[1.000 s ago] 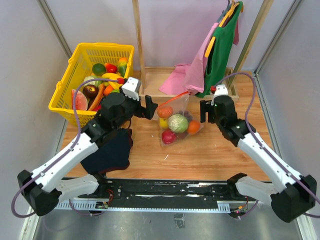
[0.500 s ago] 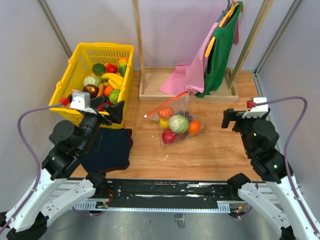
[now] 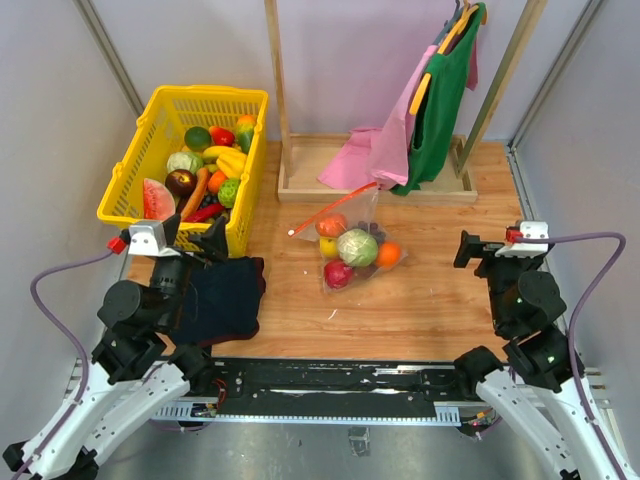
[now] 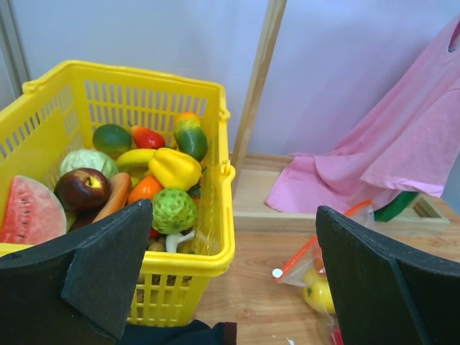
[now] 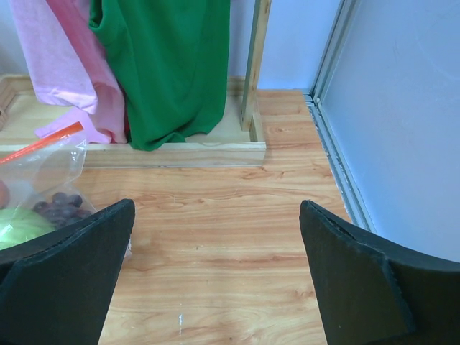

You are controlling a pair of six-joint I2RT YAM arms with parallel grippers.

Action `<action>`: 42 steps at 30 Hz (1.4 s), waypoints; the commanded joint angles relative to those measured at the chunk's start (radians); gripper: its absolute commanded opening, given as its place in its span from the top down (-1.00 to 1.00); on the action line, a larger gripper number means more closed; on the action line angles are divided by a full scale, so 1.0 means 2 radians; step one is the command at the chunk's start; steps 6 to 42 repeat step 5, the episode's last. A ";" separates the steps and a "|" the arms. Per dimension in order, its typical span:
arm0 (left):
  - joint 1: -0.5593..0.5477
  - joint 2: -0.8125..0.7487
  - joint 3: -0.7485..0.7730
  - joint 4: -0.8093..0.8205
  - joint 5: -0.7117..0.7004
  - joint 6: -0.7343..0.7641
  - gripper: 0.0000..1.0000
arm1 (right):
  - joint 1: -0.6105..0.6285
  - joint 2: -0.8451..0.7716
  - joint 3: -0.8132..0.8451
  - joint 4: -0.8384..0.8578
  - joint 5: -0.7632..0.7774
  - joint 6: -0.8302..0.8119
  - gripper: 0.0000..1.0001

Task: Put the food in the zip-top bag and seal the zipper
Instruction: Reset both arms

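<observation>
Our left claw [image 4: 233,212] and right claw [image 5: 215,208] hang released and empty, well apart from the zip-top bag [image 3: 364,212] holding a cabbage [image 3: 356,246] on the desk [image 3: 430,300].

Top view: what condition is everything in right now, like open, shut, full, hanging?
Zip-top bag: lying flat, food inside.
Zipper: looks closed, though that is hard to confirm.
Left hand: open, empty.
Right hand: open, empty.
Yellow basket: filled with toy produce.
Green shirt: hanging.
Pink cloth: hanging.
Dark cloth: lying crumpled.
</observation>
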 commanded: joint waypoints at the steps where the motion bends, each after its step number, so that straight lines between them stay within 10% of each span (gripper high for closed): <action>1: 0.003 -0.001 -0.004 0.034 -0.024 0.015 -0.99 | -0.008 -0.002 0.001 0.025 0.011 -0.004 -0.97; 42: 0.003 0.004 -0.005 0.032 -0.025 0.016 -0.99 | -0.009 -0.002 0.001 0.027 0.006 -0.006 -0.96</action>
